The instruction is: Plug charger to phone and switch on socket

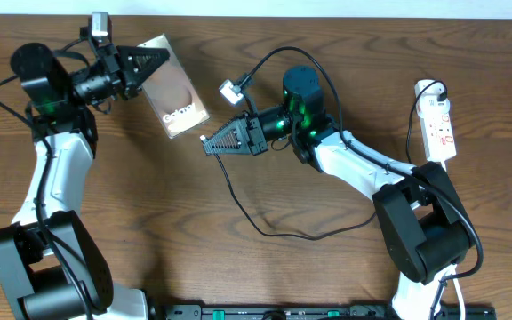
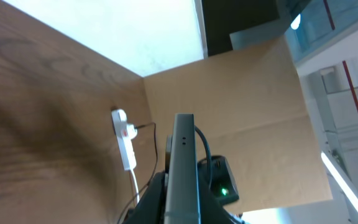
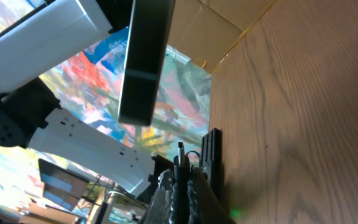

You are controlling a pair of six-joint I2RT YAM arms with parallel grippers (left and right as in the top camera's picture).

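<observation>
The phone (image 1: pixel 181 91), a glossy brownish slab with white lettering, is held at its far-left end by my left gripper (image 1: pixel 154 60), which is shut on it. In the left wrist view the phone (image 2: pixel 182 162) shows edge-on between the fingers. My right gripper (image 1: pixel 208 142) is shut on the charger's plug tip (image 1: pixel 202 139), just right of the phone's near end with a small gap. In the right wrist view the tip (image 3: pixel 180 151) sticks up from the fingers, below the phone's edge (image 3: pixel 145 62). The charger cable (image 1: pixel 278 235) loops across the table. The white socket (image 1: pixel 438 120) lies far right.
The small white block between the phone and the right arm is my right wrist camera. The socket's white cord (image 1: pixel 413 133) runs down beside it. The socket also shows in the left wrist view (image 2: pixel 125 140). Thick black arm cables hang around both arms.
</observation>
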